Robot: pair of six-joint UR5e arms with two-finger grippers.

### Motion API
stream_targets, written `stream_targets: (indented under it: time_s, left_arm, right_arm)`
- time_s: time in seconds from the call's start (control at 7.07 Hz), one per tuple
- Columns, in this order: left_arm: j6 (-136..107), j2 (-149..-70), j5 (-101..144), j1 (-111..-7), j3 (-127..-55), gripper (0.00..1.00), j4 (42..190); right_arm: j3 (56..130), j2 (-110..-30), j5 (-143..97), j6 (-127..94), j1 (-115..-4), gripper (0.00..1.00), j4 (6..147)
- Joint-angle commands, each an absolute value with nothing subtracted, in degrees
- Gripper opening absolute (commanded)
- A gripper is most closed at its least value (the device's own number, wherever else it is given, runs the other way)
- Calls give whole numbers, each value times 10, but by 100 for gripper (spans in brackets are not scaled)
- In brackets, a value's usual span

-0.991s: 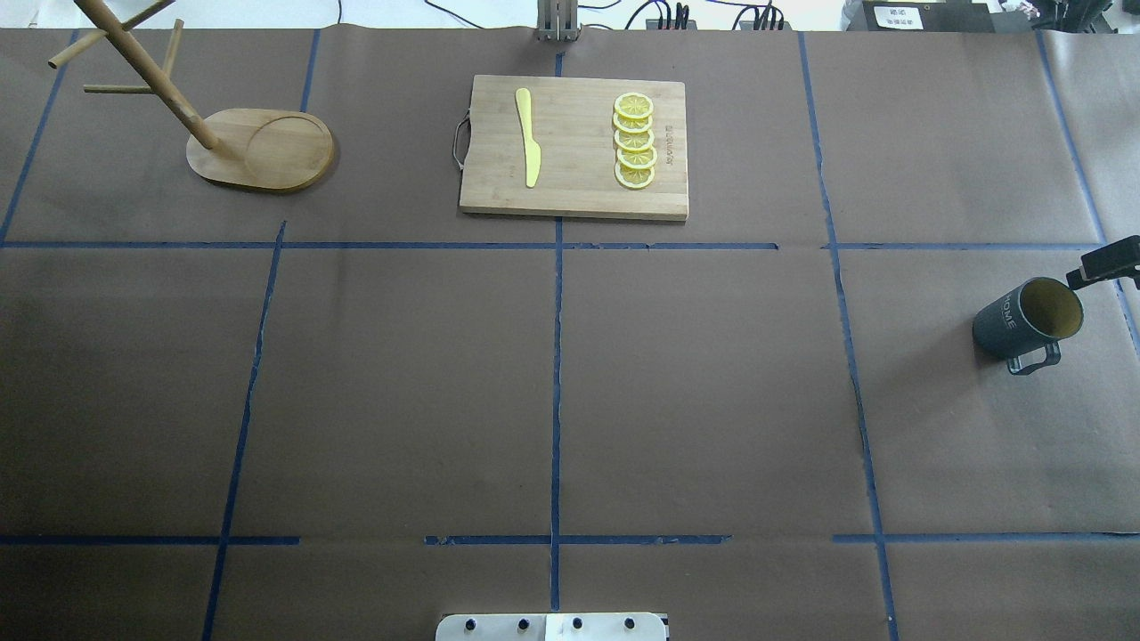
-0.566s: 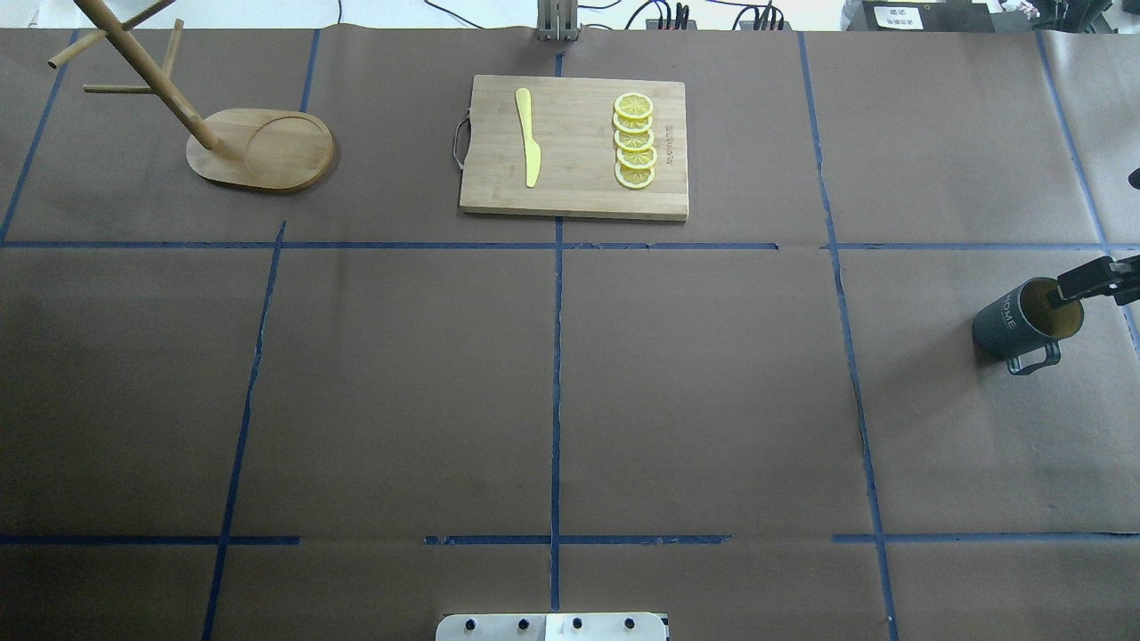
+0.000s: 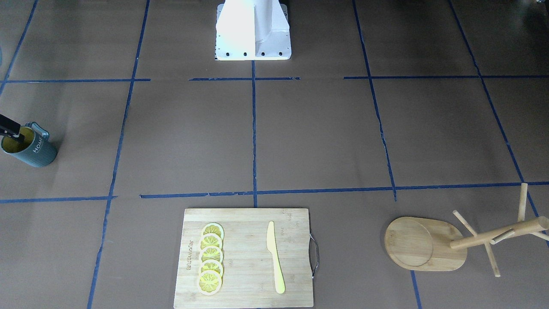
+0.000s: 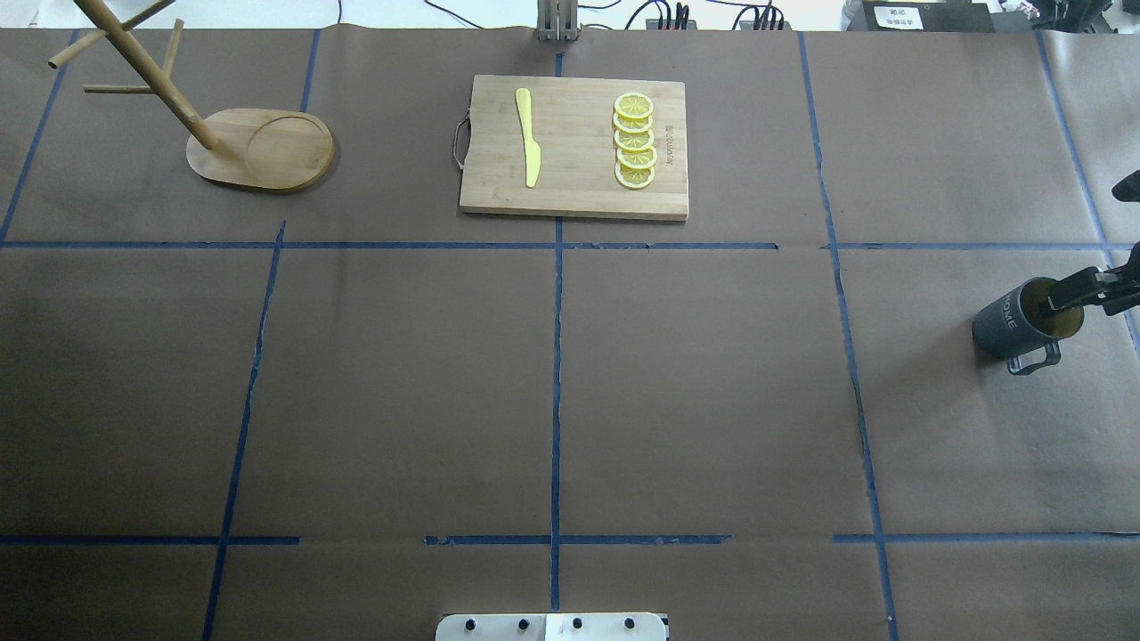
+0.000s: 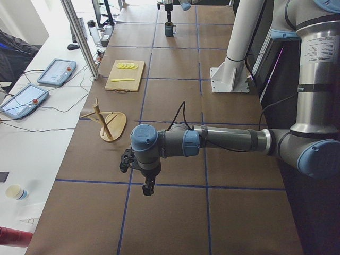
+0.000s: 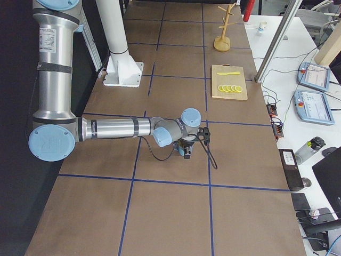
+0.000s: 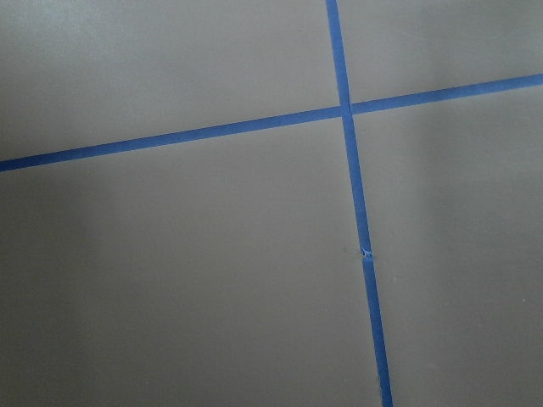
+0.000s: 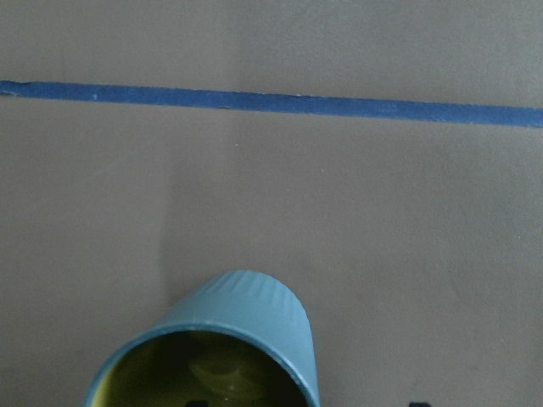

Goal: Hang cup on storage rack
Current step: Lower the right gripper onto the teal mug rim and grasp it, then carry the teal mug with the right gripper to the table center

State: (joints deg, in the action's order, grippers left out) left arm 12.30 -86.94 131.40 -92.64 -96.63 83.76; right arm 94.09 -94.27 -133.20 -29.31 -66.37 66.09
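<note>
The cup (image 4: 1024,320), dark teal with a yellow inside and "HOME" lettering, stands upright at the table's right edge with its handle toward me. It also shows in the front view (image 3: 32,150) and the right wrist view (image 8: 216,348). My right gripper (image 4: 1076,263) is open and straddles the cup's rim: one finger (image 4: 1064,296) reaches into the mouth and the other stays outside. The storage rack (image 4: 258,150) stands far off at the back left. My left gripper (image 5: 147,187) hangs over bare table near the left end; I cannot tell if it is open or shut.
A bamboo cutting board (image 4: 574,147) at the back centre carries a yellow knife (image 4: 528,138) and a row of lemon slices (image 4: 634,141). The robot base (image 3: 253,30) sits at the near centre edge. Blue tape lines grid the brown table cover.
My right gripper has moved from just behind the cup's rim down and inward, so one finger now reaches into the mouth. The cup has not moved.
</note>
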Motion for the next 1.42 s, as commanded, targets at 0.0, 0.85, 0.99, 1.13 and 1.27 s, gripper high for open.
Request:
stream_targets:
  time_s: [0.0, 0.85, 0.99, 1.13, 1.27]
  left_arm:
    - [123, -874, 1312, -926, -964, 100, 838]
    - [123, -881, 1313, -926, -965, 100, 836]
    - [123, -881, 1313, -926, -965, 100, 836]
    - [123, -882, 1314, -926, -965, 100, 836]
    - [123, -881, 1314, -926, -965, 100, 836]
  right_arm:
    - [939, -943, -1331, -293, -664, 1, 661]
    - [1007, -858, -1377, -294, -751, 0, 867]
    - [1050, -813, -1375, -294, -751, 0, 984]
    - [1059, -766, -1376, -324, -744, 0, 1039]
    - [1061, -734, -1377, -414, -706, 0, 1041]
